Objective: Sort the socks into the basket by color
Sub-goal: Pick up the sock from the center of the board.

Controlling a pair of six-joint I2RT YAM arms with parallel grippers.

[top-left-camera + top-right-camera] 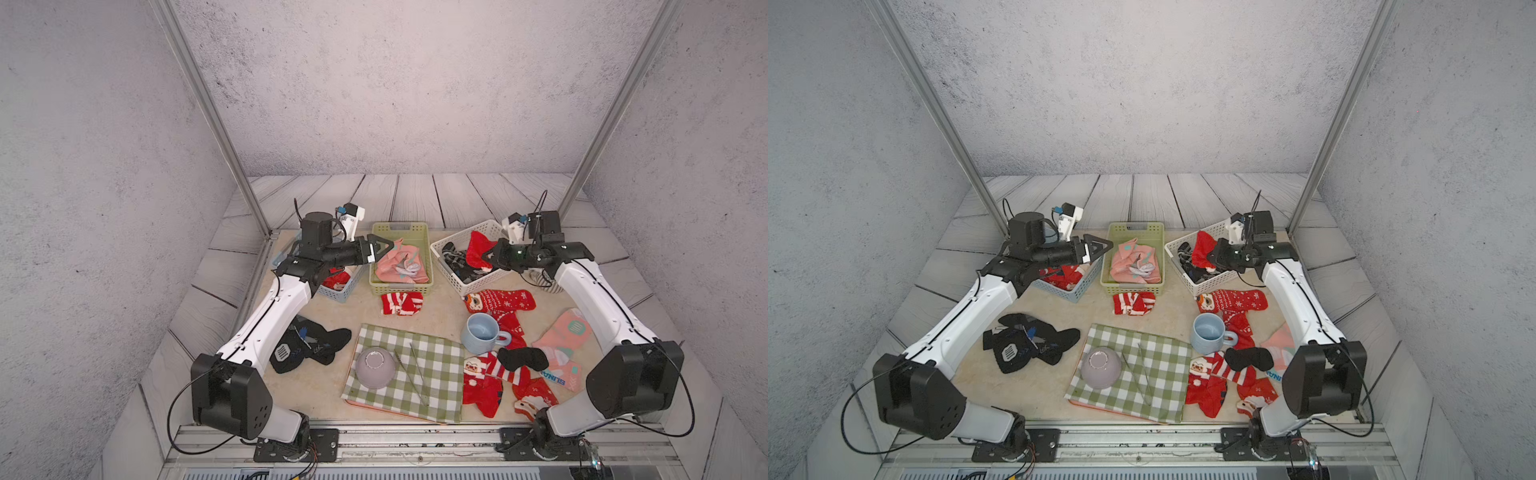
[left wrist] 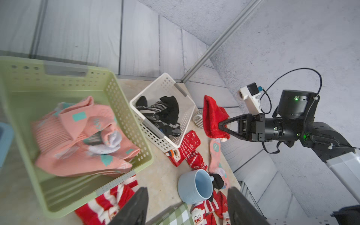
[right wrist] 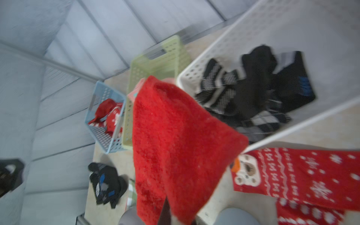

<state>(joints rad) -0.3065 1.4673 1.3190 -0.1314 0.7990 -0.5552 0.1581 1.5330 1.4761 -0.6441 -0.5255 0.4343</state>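
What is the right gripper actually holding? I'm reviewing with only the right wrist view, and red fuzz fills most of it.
Observer: The left wrist view shows the right gripper shut on a fuzzy red sock, which it holds up in the air.
Operator: And the left arm? I can't see it.
Observer: In a top view the left gripper hangs open and empty at the rim of the green basket.
Operator: Any black socks unsorted on my side?
Observer: One black sock lies across striped red socks, beside the blue mug.
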